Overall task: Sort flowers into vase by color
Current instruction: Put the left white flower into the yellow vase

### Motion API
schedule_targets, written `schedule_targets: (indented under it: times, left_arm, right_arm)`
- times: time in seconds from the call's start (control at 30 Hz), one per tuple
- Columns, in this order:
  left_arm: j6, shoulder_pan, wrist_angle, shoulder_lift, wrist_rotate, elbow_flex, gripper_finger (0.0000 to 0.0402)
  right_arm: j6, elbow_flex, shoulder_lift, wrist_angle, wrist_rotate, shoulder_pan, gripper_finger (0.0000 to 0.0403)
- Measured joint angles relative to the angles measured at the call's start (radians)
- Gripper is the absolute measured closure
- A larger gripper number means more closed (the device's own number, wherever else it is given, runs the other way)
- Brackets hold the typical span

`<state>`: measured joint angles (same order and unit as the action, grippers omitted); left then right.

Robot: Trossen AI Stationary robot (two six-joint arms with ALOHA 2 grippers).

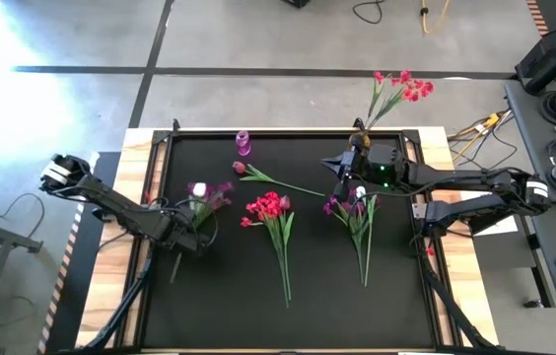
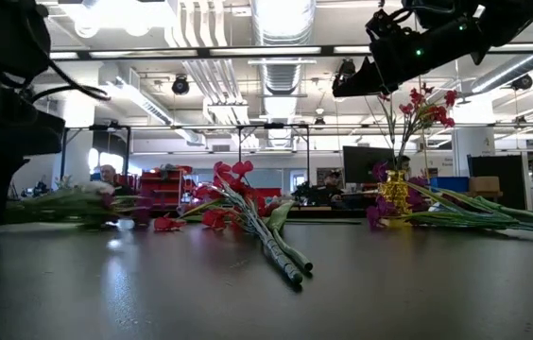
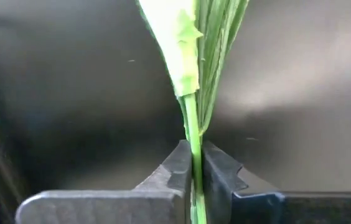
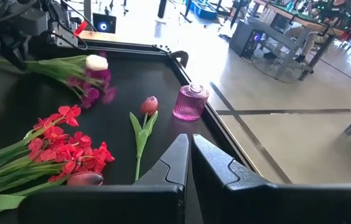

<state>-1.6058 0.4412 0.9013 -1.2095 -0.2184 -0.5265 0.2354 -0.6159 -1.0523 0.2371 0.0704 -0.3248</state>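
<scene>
Left gripper point(image 3: 192, 163) clamped on a flower stem point(image 3: 191, 124)

The jaws hold the purple bunch point(image 1: 207, 197) near the desk's left edge, apparently still lying flat. The thin stem may slip or twist on lifting. The right gripper point(image 4: 190, 152), jaws closed and empty, hovers near the far edge.

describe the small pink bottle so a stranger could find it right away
Start at the black mat on the table and go to its far edge, left of centre. The small pink glass bottle stands there alone, the only ribbed, stemless thing; a single red tulip lies just before it.
</scene>
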Motion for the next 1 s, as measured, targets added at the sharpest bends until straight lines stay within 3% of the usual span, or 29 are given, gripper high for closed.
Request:
schedule_targets:
  times: [0.13,0.4,0.53,0.67,0.9,1.0]
  left_arm:
    - [0.02,0.0,0.008,0.008,0.0,-0.037,0.0387]
    - [0.046,0.0,0.037,0.002,0.017,-0.062,0.0319]
    - [0.051,0.0,0.034,-0.005,0.044,-0.048,0.0304]
    - [0.05,0.0,0.033,-0.013,0.047,-0.04,0.0324]
    - [0.051,0.0,0.068,-0.007,0.046,-0.056,0.0394]
    - [0.051,0.0,0.097,-0.006,0.045,-0.075,0.0395]
  right_arm:
    - [0.0,0.0,0.0,0.0,0.0,0.0,0.039]
    - [-0.007,0.0,0.0,-0.001,0.0,0.0,0.039]
    - [-0.007,0.0,0.0,-0.001,0.0,0.0,0.039]
    - [-0.007,0.0,0.0,-0.001,0.0,0.0,0.039]
    - [-0.007,0.0,0.0,-0.001,0.0,0.0,0.039]
    - [-0.007,0.001,0.0,-0.001,0.0,0.0,0.039]
